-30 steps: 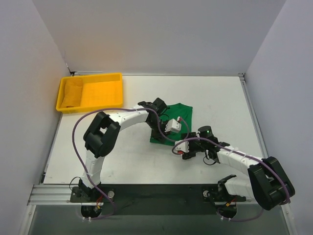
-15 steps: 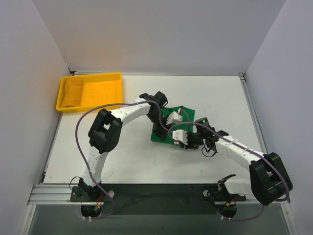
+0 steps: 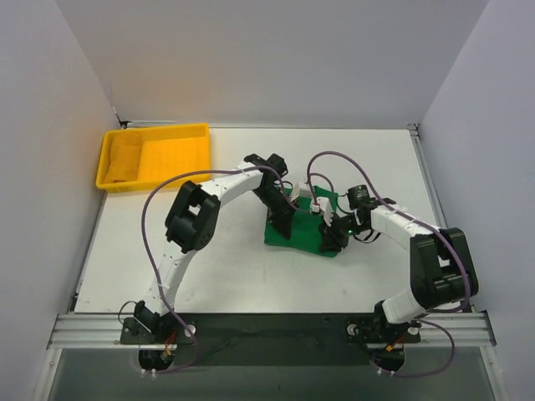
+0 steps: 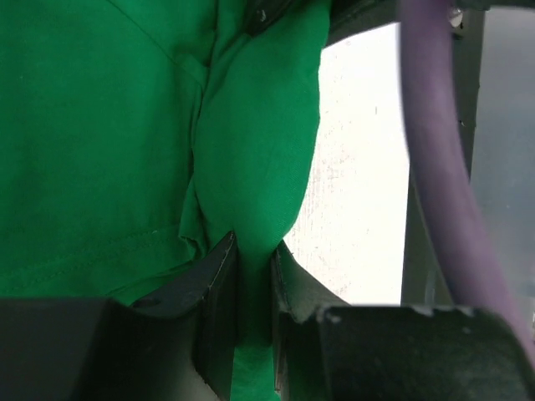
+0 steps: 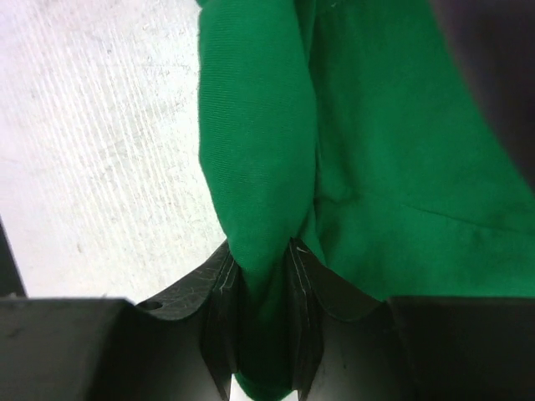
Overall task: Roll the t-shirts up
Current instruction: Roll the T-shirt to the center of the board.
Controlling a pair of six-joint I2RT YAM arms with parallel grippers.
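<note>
Left gripper [image 4: 251,261], right gripper [image 5: 264,261] each pinch a fold of shirt [image 3: 301,241]; tray [image 3: 159,128] well apart; cable [image 4: 435,167] crowds left wrist's view.

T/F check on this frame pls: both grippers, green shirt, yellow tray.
1. The left gripper pinches a fold of the plain green soft-fabric t-shirt. True.
2. The right gripper hangs open, holding nothing. False: it is shut on a fold of the t-shirt.
3. The t-shirt lies in the yellow rectangular plastic tray. False: it lies on the white table, apart from the tray.
4. The tray sits at the table's back left. True.
</note>
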